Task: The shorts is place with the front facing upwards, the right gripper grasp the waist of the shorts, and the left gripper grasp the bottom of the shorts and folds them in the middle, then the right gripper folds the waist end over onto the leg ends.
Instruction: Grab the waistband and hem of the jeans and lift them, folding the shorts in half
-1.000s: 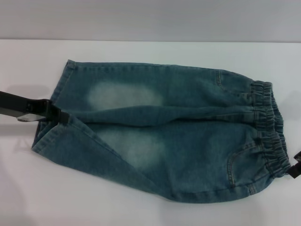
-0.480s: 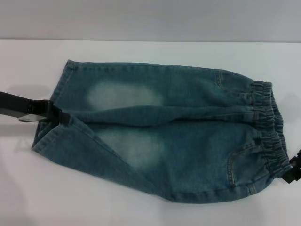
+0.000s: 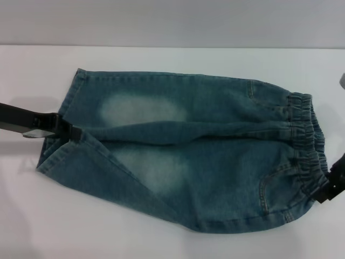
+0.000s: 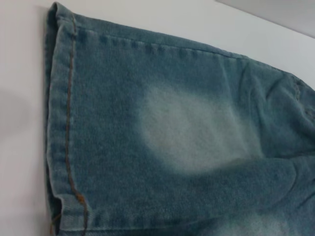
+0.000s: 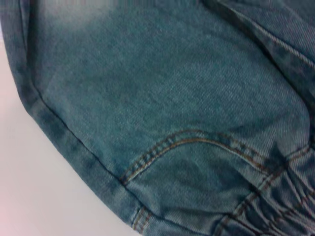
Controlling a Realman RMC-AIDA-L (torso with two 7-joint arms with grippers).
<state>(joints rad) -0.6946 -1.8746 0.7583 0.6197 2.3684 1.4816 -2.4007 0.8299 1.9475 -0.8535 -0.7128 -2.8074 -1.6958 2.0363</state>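
The blue-green denim shorts [image 3: 215, 162] lie flat on the white table [image 3: 161, 240], front up. The gathered waist [image 3: 307, 140] is at the right and the leg ends [image 3: 56, 156] at the left. My left gripper [image 3: 73, 133] reaches in from the left edge and sits where the two leg hems meet. My right gripper [image 3: 328, 186] comes in from the right edge and touches the near corner of the waist. The left wrist view shows the far leg's stitched hem [image 4: 61, 123] and a pale patch [image 4: 192, 128]. The right wrist view shows the pocket seam [image 5: 197, 140] and waist gathers [image 5: 275, 206].
Bare white table surrounds the shorts on all sides. A grey wall [image 3: 172, 21] rises behind the table's far edge. A small grey object [image 3: 342, 79] pokes in at the right border.
My right gripper has moved inward from the right edge onto the near corner of the waist. The left gripper has stayed at the hems. The shorts lie as before.
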